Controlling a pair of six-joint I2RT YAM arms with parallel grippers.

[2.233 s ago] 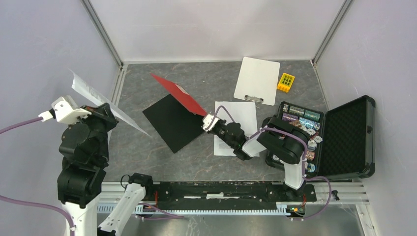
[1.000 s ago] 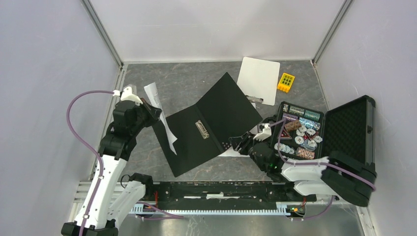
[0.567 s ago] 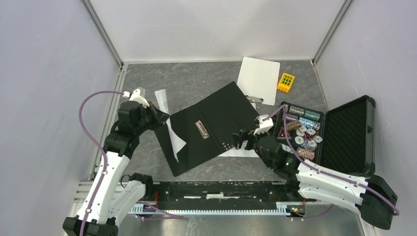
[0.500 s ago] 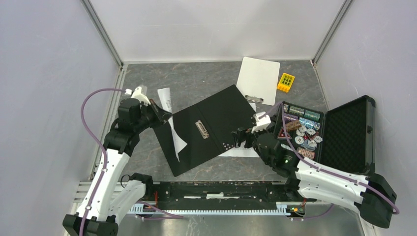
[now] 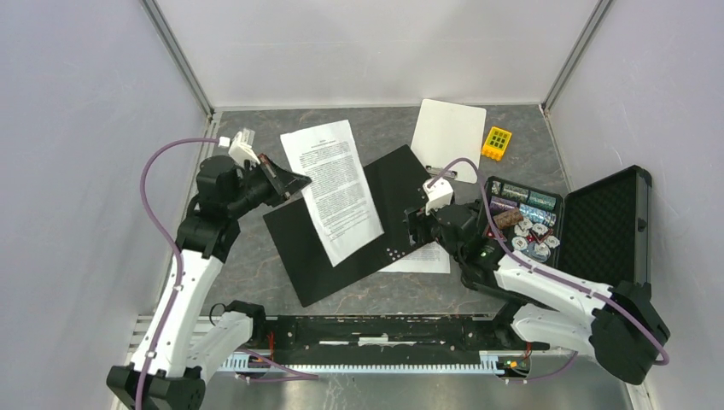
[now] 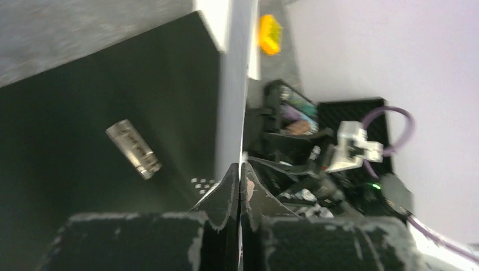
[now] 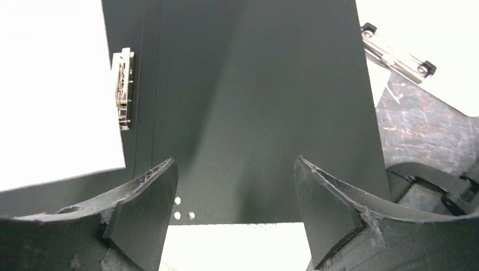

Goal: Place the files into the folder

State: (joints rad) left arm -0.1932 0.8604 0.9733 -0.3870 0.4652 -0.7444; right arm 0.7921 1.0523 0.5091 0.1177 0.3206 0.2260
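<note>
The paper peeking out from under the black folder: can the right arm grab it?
Probably yes. The right gripper is open, close above that sheet, with nothing over the part that peeks out. The open folder lies over the rest of it, so it would likely need sliding out.

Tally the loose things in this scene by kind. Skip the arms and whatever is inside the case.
printed sheets: 2
folder: 1
white clipboard: 1
yellow block: 1
black case: 1
Total: 6
</note>
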